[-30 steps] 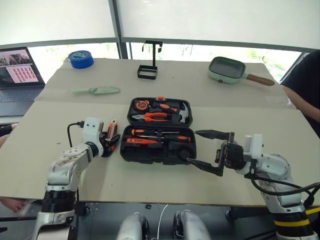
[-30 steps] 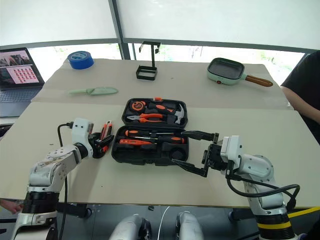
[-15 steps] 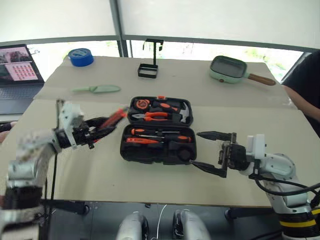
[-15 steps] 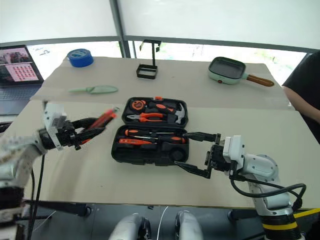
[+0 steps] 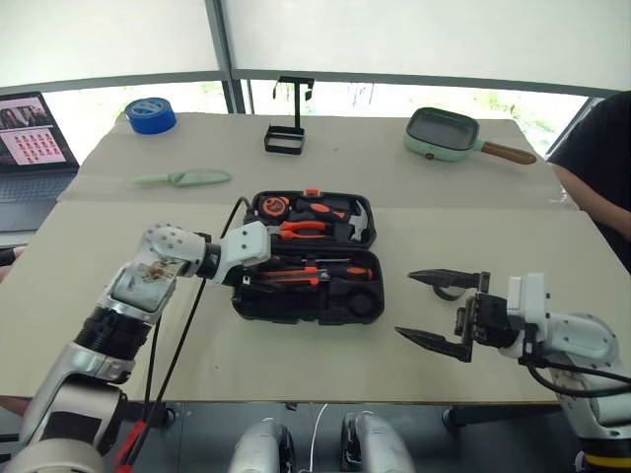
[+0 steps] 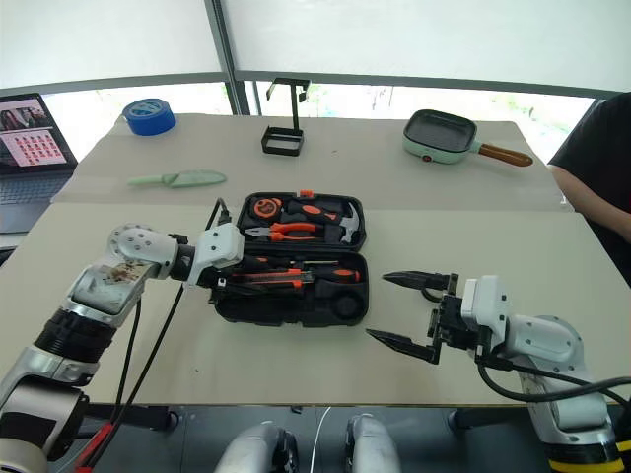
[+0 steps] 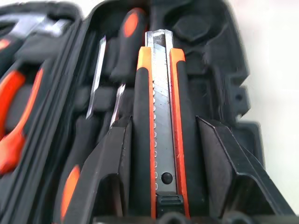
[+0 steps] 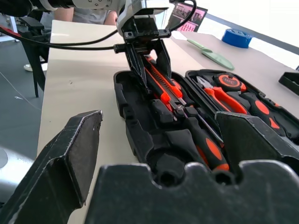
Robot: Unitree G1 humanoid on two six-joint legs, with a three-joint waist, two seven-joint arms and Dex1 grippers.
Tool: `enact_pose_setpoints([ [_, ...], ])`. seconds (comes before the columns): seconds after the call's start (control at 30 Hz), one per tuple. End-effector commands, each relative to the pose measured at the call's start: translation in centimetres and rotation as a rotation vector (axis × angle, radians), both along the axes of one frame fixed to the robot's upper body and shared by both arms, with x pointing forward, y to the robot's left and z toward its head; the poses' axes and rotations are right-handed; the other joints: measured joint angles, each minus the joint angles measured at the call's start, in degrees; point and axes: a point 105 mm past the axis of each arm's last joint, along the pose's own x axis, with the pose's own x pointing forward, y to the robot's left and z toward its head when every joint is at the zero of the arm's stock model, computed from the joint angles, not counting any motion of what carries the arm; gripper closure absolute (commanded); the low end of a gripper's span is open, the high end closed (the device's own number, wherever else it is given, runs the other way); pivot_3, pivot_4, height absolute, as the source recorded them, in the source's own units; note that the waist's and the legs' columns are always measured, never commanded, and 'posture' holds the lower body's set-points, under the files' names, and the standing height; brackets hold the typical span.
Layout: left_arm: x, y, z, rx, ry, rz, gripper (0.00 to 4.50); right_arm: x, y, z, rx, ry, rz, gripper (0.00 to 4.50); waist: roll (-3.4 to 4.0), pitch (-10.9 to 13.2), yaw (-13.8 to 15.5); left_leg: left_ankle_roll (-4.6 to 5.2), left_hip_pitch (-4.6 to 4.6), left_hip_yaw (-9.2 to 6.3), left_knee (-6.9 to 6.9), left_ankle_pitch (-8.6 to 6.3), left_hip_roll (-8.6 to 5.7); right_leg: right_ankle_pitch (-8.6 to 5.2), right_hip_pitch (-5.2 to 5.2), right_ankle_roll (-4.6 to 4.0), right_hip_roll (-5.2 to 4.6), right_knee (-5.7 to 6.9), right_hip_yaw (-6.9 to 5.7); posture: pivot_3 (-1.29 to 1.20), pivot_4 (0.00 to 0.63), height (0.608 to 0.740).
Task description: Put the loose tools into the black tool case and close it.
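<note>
Left tool (image 7: pixel 161 154) clamped on black-and-orange utility knife (image 7: pixel 161 116), holding it low over near half of open black tool case (image 5: pixel 308 305), beside screwdrivers (image 5: pixel 325 271). Right tool (image 5: pixel 434 310) fingers wide apart, empty, above tabletop (image 5: pixel 552 246) just right of case.

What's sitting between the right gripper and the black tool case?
Nothing: in the left eye view only bare table separates the open right gripper from the black tool case.
</note>
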Motion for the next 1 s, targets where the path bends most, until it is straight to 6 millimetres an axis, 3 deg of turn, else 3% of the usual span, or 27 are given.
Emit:
enact_pose_setpoints([
  [0.03, -0.6, -0.7, 0.5, -0.017, -0.009, -0.067, 2.88, -0.5, 0.0, 1.4, 0.024, 0.001, 0.018, 0.00, -0.01, 0.0, -0.1, 0.02, 0.00, 0.00, 0.00, -0.01, 0.00, 0.00, 0.00, 0.00, 0.00, 0.00, 0.01, 0.00, 0.150, 0.740],
  [0.2, -1.1, -0.8, -0.8, 0.048, 0.023, -0.067, 2.88, -0.4, 0.0, 1.5, 0.013, -0.004, 0.017, 0.00, -0.01, 0.0, 0.0, 0.19, 0.00, -0.04, 0.00, -0.11, 0.00, 0.00, 0.00, 0.00, -0.01, -0.01, 0.05, 0.00, 0.150, 0.740],
  [0.57, 0.3, -0.6, -2.1, 0.116, 0.023, 0.028, 2.88, -0.3, 0.0, 1.6, 0.011, -0.015, 0.018, 0.00, 0.01, 0.0, 0.4, 0.46, 0.09, -0.06, 0.10, -0.25, 0.00, 0.01, 0.12, 0.03, -0.03, 0.04, 0.04, 0.00, 0.150, 0.740],
  [1.0, 0.6, -0.3, -1.5, 0.092, 0.057, 0.081, 2.88, -0.4, 0.1, 1.6, 0.057, 0.024, 0.017, 0.00, 0.01, 0.0, 0.5, 0.57, 0.13, -0.06, 0.15, -0.26, -0.03, 0.05, 0.16, 0.10, -0.08, 0.04, 0.08, 0.00, 0.150, 0.740],
])
